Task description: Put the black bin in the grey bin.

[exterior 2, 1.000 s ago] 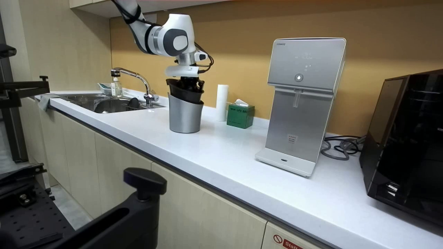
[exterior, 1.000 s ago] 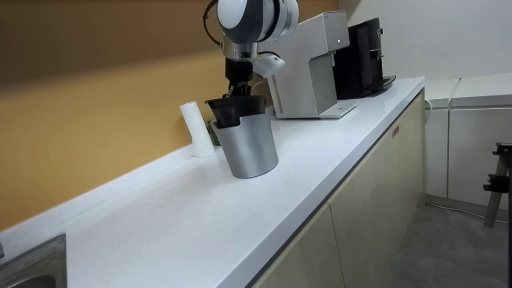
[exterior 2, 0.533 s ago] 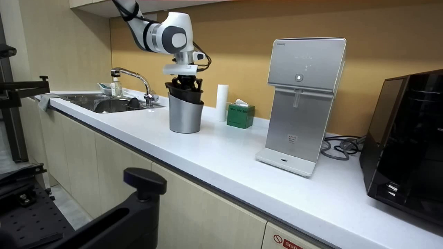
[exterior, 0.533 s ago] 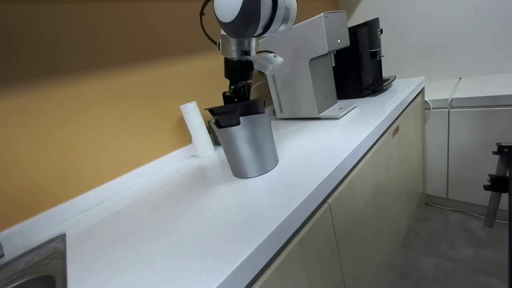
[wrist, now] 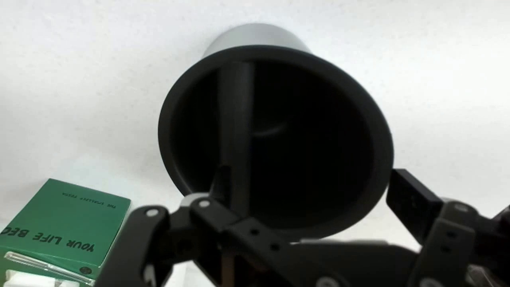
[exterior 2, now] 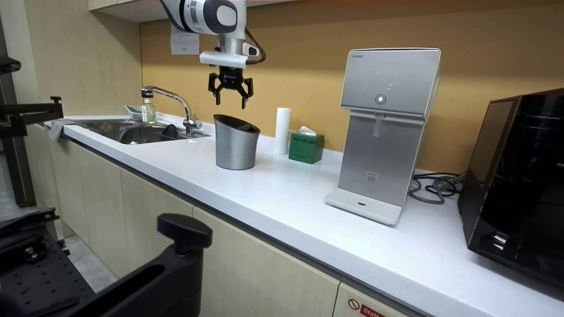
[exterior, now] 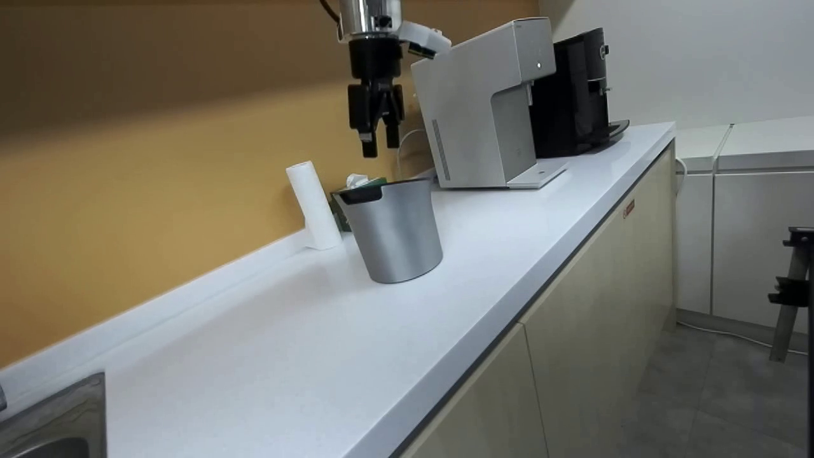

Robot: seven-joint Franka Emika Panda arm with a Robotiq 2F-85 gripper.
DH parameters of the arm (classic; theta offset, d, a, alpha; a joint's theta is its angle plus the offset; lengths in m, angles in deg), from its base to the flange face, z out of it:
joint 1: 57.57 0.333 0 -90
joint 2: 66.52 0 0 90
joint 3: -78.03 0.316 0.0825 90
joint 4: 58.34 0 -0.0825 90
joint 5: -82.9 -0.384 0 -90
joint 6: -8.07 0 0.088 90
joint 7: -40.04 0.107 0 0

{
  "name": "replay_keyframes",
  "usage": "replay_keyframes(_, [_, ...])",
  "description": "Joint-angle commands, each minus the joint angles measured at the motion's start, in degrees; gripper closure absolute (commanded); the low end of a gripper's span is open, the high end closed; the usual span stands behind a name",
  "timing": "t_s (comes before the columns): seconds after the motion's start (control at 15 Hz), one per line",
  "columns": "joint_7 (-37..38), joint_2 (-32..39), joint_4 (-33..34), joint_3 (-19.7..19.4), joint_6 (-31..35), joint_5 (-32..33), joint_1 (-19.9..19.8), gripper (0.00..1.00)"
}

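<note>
- Two jaws are hanging spread wide above the black bin (wrist: 310,139), holding nothing.
- That bin is sitting inside the grey bin (exterior 2: 235,149), which is standing on the desk (exterior 2: 282,189).
- Placing is looking finished; the next move is probably calling only for a clear lift away.
- The wrist view is showing the dark inside; both exterior views are mostly hiding it, but are revealing a gap below the jaws.

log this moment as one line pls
pincer: open, empty, above grey bin | black bin: inside grey bin | grey bin: upright on counter | task: looks done
</note>
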Motion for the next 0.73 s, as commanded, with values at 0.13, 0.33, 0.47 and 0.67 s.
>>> replay_keyframes(0.13, [1.16, -3.52, 5.58, -1.80, -16.34, 0.61, 0.93, 0.00])
replay_keyframes(0.33, [-1.36, -3.84, 7.52, -2.23, -23.21, -0.60, 0.76, 0.00])
replay_keyframes(0.47, [-4.25, -3.59, 8.02, -2.42, -26.06, -2.22, 0.48, 0.00])
replay_keyframes(0.67, [-9.17, -3.24, 7.62, -2.81, -29.23, -5.33, 0.07, 0.00])
